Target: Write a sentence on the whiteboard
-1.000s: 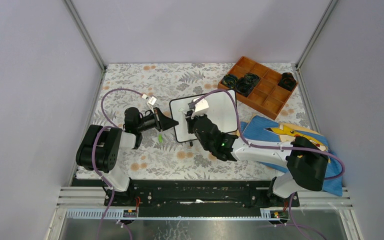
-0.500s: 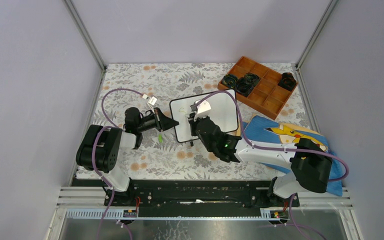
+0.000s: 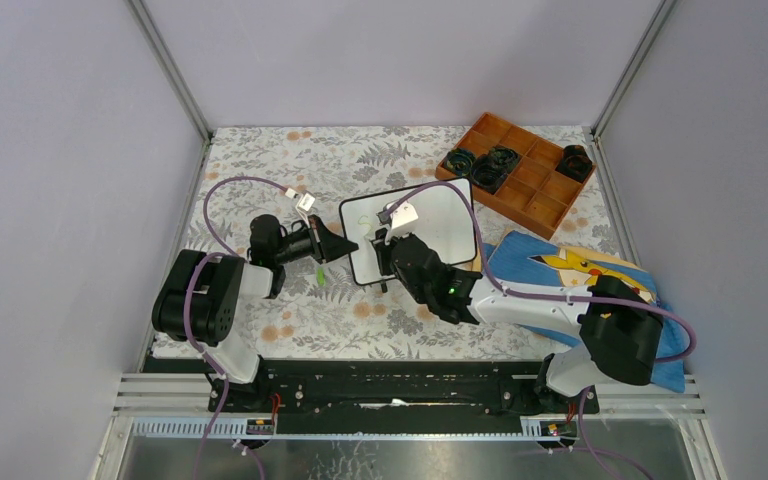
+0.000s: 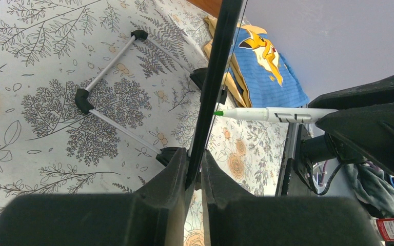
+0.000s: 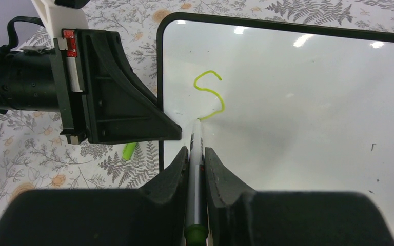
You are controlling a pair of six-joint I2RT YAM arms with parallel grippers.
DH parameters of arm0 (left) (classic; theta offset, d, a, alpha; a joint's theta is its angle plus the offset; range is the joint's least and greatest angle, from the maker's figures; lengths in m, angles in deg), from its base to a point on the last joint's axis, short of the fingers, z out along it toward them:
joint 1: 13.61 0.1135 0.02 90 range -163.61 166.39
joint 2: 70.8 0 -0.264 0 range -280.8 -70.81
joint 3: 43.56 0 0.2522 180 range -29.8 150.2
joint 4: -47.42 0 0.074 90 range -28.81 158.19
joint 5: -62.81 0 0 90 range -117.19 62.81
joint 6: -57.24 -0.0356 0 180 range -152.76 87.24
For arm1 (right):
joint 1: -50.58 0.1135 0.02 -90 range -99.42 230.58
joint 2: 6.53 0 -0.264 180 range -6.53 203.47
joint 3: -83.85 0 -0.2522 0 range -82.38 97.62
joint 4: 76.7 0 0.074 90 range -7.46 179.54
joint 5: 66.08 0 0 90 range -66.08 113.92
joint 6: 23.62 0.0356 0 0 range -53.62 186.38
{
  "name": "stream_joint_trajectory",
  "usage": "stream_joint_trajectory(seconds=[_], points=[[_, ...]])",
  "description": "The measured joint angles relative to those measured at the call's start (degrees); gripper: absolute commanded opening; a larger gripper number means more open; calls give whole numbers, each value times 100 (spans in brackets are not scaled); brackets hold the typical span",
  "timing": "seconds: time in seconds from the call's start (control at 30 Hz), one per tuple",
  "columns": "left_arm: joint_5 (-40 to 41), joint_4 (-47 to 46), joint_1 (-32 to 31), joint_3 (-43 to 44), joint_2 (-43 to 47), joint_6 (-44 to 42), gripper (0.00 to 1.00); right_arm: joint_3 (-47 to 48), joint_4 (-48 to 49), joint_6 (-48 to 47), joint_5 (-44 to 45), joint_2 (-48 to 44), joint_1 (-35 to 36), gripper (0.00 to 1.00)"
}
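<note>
One green S [image 5: 209,95] is written at ten o'clock on the whiteboard [image 3: 440,225], stood mid-table. Its nine o'clock edge is clamped by the left gripper [image 4: 194,164]; a marker [image 5: 197,138] is pinched by the right gripper [image 5: 196,156], tip at the S's tail.

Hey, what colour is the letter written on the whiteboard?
The letter is yellow-green; it shows best in the right wrist view.

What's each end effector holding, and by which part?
The left end effector pinches the whiteboard by its left edge frame. The right end effector grips a green marker by the barrel, tip at the end of a green S.
</note>
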Motion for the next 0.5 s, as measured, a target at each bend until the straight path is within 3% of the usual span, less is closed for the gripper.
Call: stream_joint_trajectory(seconds=[0.5], points=[[-4,2,-15,0,2,-11,0,-136,70,37,-48,-271,-15,0]])
